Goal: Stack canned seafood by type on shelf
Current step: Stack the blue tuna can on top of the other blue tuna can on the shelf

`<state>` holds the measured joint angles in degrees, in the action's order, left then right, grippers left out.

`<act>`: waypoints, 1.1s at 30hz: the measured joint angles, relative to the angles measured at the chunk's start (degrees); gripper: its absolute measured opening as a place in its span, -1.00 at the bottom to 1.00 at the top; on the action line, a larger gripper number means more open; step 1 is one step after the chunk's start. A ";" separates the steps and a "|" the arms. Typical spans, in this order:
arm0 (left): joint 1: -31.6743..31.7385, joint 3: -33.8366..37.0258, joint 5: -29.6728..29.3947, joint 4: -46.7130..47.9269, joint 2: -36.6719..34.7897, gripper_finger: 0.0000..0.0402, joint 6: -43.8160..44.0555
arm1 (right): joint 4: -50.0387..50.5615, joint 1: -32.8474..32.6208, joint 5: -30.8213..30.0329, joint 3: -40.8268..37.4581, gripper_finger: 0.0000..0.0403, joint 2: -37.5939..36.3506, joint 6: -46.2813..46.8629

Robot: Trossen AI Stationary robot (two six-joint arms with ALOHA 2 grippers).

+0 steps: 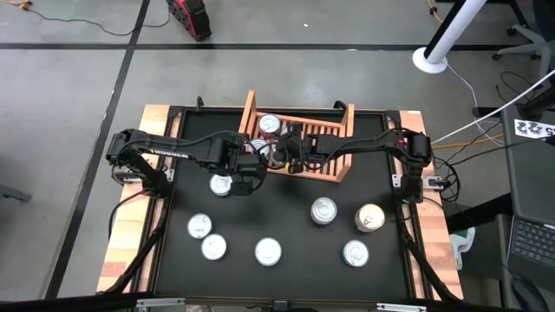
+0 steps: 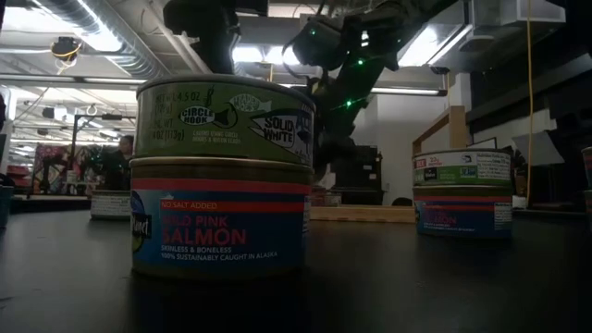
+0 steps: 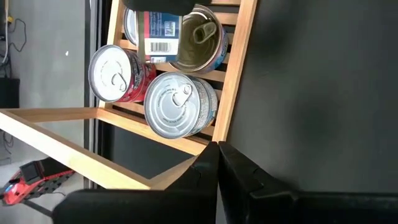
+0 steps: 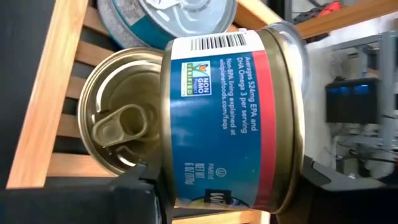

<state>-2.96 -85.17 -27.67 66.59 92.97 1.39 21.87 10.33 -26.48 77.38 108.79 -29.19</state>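
Note:
The shelf (image 1: pixel 334 143) is a light wooden rack at the table's far middle. On its slats stand a red-sided tin (image 3: pixel 115 71), a silver-lidded tin (image 3: pixel 180 102) and a gold-lidded tin (image 4: pixel 118 127). My right gripper (image 1: pixel 290 159) is over the shelf, shut on a blue-and-red labelled tin (image 4: pixel 230 118) just above the gold-lidded one. My left gripper (image 3: pixel 217 163) is shut and holds nothing, just off the shelf's near left corner. Several more tins (image 1: pixel 268 251) lie on the black table. My right gripper pinches the blue-and-red tin between its two fingers, one on each flat end (image 4: pixel 163 180). The fingers slant down from the table's right side. The tin is tipped on its side, label toward the wrist camera. Whether it touches the gold-lidded tin below, I cannot tell.
Loose tins lie on the near half of the table: one by my left gripper (image 1: pixel 222 184), others at the left (image 1: pixel 199 226) and right (image 1: pixel 369 217). In the low view two stacks of two tins (image 2: pixel 222 176) (image 2: pixel 462 190) stand close to the camera.

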 joint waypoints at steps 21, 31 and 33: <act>0.02 0.02 -0.01 0.00 0.01 -0.98 0.04 | -3.01 -0.13 -1.95 0.00 -0.09 0.77 -7.45; 0.01 0.04 0.01 0.02 0.02 -0.98 0.07 | -4.85 0.22 -5.72 0.17 -0.09 4.17 -10.19; 0.02 0.04 0.01 0.02 0.02 -0.98 0.07 | -4.87 0.23 -5.66 0.16 -0.08 4.20 -10.21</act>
<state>-2.94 -85.12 -27.66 66.61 92.99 1.45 17.00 10.56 -32.14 77.54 112.99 -39.40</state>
